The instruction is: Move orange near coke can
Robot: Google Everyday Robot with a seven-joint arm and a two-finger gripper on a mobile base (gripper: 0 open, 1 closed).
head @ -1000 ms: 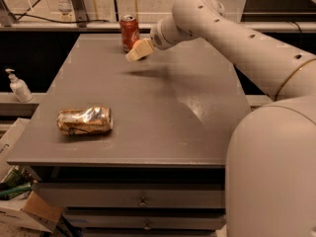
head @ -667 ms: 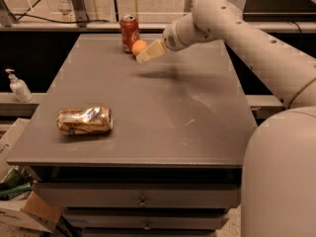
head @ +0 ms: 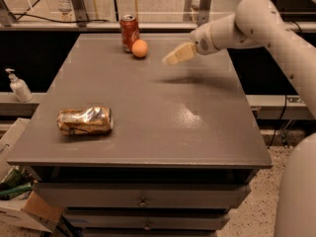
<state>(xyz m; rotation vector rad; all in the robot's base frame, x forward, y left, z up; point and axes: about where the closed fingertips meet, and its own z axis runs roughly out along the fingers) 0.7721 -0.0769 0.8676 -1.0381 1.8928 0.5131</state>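
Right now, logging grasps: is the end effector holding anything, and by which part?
Nothing. The end effector hangs clear, right of the orange beside the coke can.

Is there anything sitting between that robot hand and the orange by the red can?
Nothing. In the camera view, only bare grey tabletop separates the gripper, hovering to the orange's right, from the orange beside the coke can.

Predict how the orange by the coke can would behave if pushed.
Being round, the orange would probably roll freely on the flat table. The coke can beside it might block it on that side. The gripper hovers right of it, apart.
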